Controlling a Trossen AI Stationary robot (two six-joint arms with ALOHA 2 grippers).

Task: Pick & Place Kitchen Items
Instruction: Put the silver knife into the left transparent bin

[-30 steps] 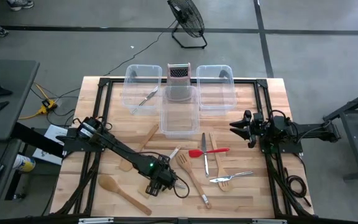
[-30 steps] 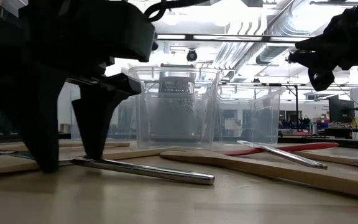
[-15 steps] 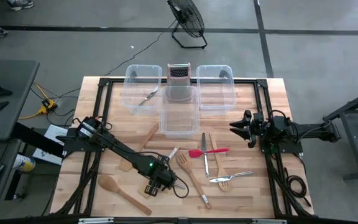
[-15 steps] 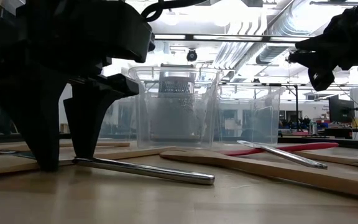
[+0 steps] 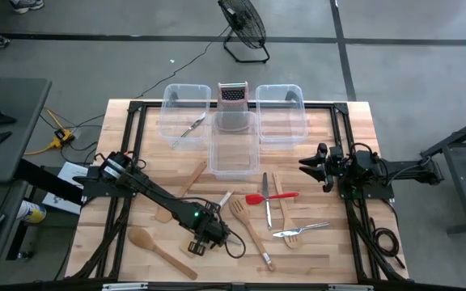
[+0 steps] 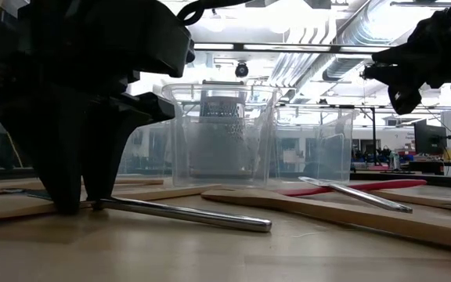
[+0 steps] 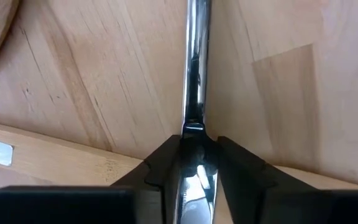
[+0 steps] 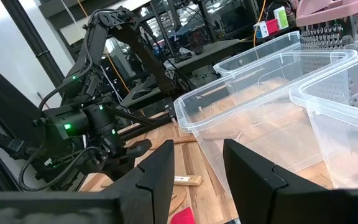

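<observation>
Silver knife (image 6: 182, 213): lies flat on the wooden table (image 5: 330, 250), near edge, left of centre
Left gripper (image 7: 194, 146): down at the table, fingers (image 7: 241, 171) closed against the knife's sides, pinching it
Other utensils: wooden fork (image 5: 247, 220), red spatula (image 5: 270, 196) and metal knives (image 5: 299, 231) lie to the right
Bins (image 5: 233, 145): clear plastic, far side; grater (image 5: 232, 94) behind
Right gripper (image 5: 314, 165): raised at the right, fingers parted, holding nothing

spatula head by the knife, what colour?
Red, on the red-headed spatula beside the silver knife; clearest in the high view.
</observation>
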